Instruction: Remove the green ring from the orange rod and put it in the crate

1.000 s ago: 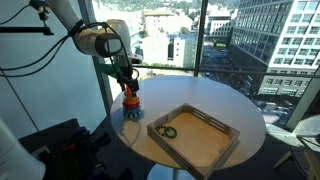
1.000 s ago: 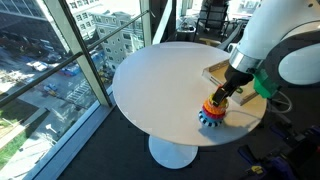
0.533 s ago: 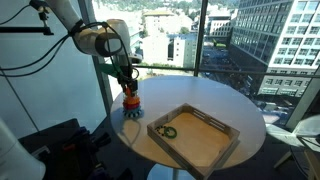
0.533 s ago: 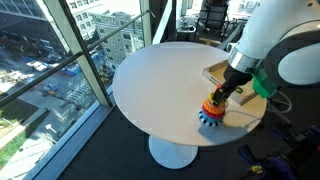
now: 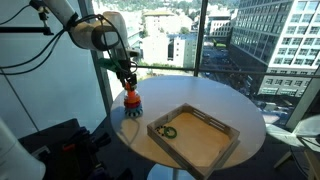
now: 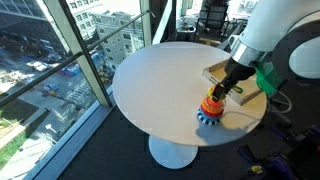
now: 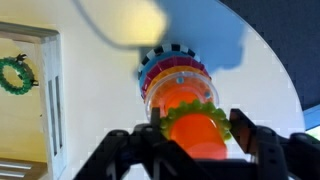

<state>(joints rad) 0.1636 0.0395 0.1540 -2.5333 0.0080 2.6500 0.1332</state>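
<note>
The orange rod [image 5: 131,101] [image 6: 210,107] stands upright on the round white table, near the window-side edge. In the wrist view, the rod [image 7: 183,92] carries red and bluish rings low down. My gripper [image 7: 197,126] is shut on a toothed green ring [image 7: 171,117] that sits around the rod's rounded top. In both exterior views the gripper [image 5: 126,83] [image 6: 222,92] hangs straight above the rod. The light-wood crate [image 5: 203,137] [image 6: 214,72] [image 7: 52,100] lies beside it, and another green ring [image 5: 168,131] [image 7: 15,75] rests on its floor.
The round table [image 5: 215,100] [image 6: 160,75] stands on a single pedestal beside tall windows. A dark chair [image 5: 60,145] stands beyond the table in an exterior view. My arm hides much of the crate in an exterior view.
My gripper has closed on the green ring and risen a little up the rod. The crate and the rod's base have stayed put.
</note>
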